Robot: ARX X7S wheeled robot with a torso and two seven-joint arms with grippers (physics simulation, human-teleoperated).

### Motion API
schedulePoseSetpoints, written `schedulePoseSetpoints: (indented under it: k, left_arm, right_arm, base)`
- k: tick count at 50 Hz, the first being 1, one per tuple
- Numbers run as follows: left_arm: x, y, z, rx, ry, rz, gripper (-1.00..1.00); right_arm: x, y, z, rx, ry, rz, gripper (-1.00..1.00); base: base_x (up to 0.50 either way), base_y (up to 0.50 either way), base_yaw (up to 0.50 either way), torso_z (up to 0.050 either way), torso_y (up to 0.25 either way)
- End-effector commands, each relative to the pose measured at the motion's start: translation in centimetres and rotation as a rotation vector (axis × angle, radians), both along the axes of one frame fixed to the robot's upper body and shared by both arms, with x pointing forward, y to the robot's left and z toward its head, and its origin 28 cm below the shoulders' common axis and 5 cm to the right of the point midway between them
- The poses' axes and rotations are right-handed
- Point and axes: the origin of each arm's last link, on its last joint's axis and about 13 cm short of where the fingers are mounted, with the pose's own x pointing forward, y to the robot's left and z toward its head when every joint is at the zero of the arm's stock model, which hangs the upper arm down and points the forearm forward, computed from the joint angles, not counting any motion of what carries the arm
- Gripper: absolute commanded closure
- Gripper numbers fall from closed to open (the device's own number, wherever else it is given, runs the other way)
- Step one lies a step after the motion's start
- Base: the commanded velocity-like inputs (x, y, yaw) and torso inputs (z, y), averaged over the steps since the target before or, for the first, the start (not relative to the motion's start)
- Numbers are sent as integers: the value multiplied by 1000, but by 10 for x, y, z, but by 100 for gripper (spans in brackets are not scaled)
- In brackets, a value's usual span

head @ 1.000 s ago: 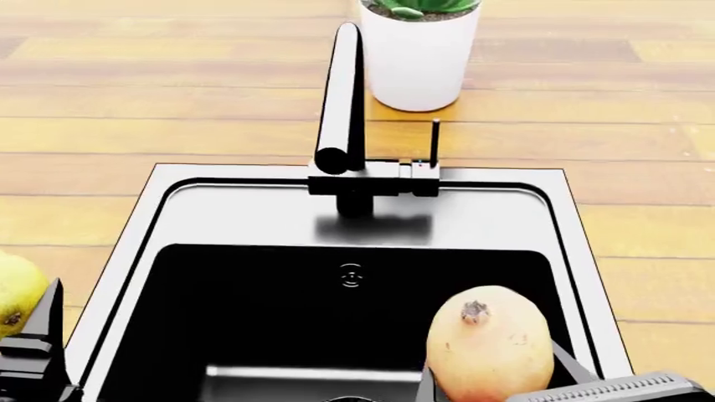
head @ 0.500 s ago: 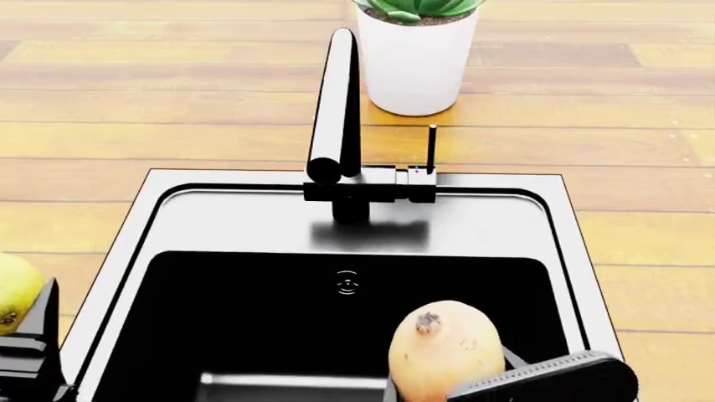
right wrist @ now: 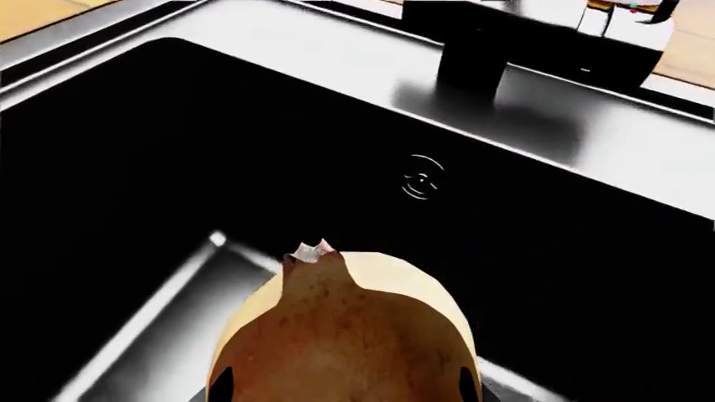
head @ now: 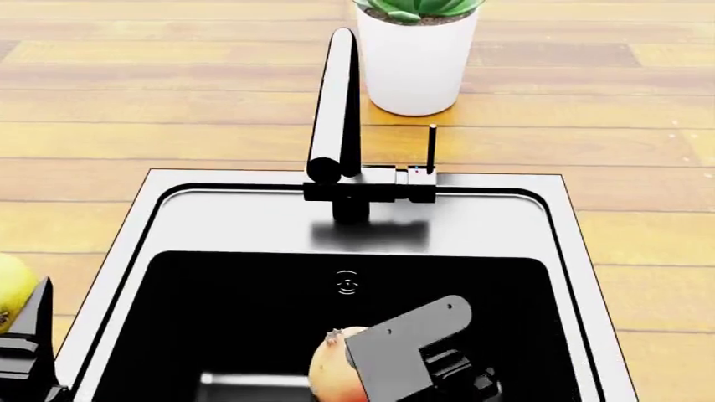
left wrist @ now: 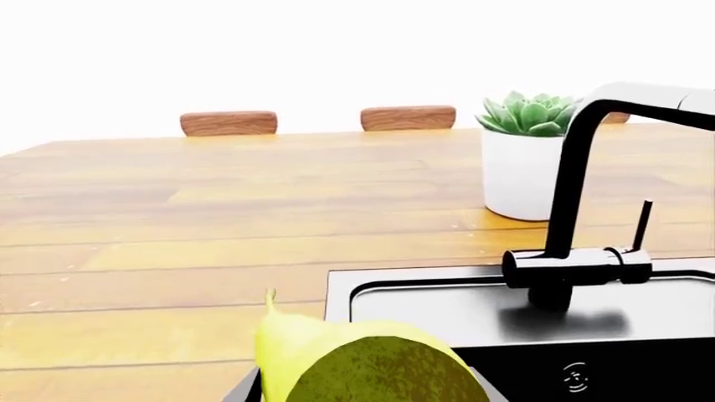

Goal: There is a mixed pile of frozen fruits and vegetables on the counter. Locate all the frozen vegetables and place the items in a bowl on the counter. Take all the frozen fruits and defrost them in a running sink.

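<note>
An orange-red frozen fruit (right wrist: 347, 327) with a small nub hangs low inside the black basin of the sink (head: 223, 209), with my right gripper (head: 357, 378) shut on it; dark fingertips (right wrist: 221, 387) show at both of its sides. A yellow-green pear-shaped fruit (left wrist: 357, 368) is held in my left gripper (head: 13, 325), shut on it, over the counter (head: 134, 100) just left of the sink rim. The frozen vegetables and the bowl are out of view.
A tall black faucet (head: 335, 100) with a thin upright lever (head: 431, 146) stands at the sink's back edge; no water shows at its spout. A white plant pot (head: 416, 59) sits behind it. Two wooden chair backs (left wrist: 229, 123) line the counter's far side.
My right gripper has carried the orange-red fruit left and down into the basin, its wrist turning over the fruit. The left gripper with the yellow-green fruit has barely moved.
</note>
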Motion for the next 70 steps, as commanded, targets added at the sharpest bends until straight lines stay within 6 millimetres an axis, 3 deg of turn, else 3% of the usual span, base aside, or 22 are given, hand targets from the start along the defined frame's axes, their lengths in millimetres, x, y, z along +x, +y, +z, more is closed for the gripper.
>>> schedulePoseSetpoints:
  k: [1,21,28,29,49,56,64,70]
  left_arm:
    - [1,0,6,-54,-52,-2,100]
    - [0,2,10,-52,-59,2,100]
    - [0,2,9,-53,-58,2,100]
    - [0,2,9,-53,-57,3,100]
    - [0,-5,4,-35,-33,-33,100]
    - [1,-5,1,-30,-19,-43,100]
    - [0,-4,1,-29,-18,-41,100]
    - [1,-5,-1,-30,-4,-56,100]
  right_arm:
    - [35,16,-24,10,95,55,100]
    - [48,23,-55,9,215,70,100]
    - [44,24,-47,13,205,82,100]
    - [43,24,-46,13,202,84,-100]
    - [-1,1,7,179,-104,-4,-100]
    - [-29,-12,66,213,-227,-38,-100]
    - [-58,-25,101,153,-228,-62,-100]
    - [-74,-33,103,137,-226,-89,-100]
  base:
    - [0,0,0,0,0]
    - [0,0,0,1,0]
    - [0,0,0,0,0]
    - [0,0,0,0,0]
    - [0,0,0,0,1]
    - [0,0,0,0,0]
    - [0,0,0,0,0]
    - [0,0,0,0,0]
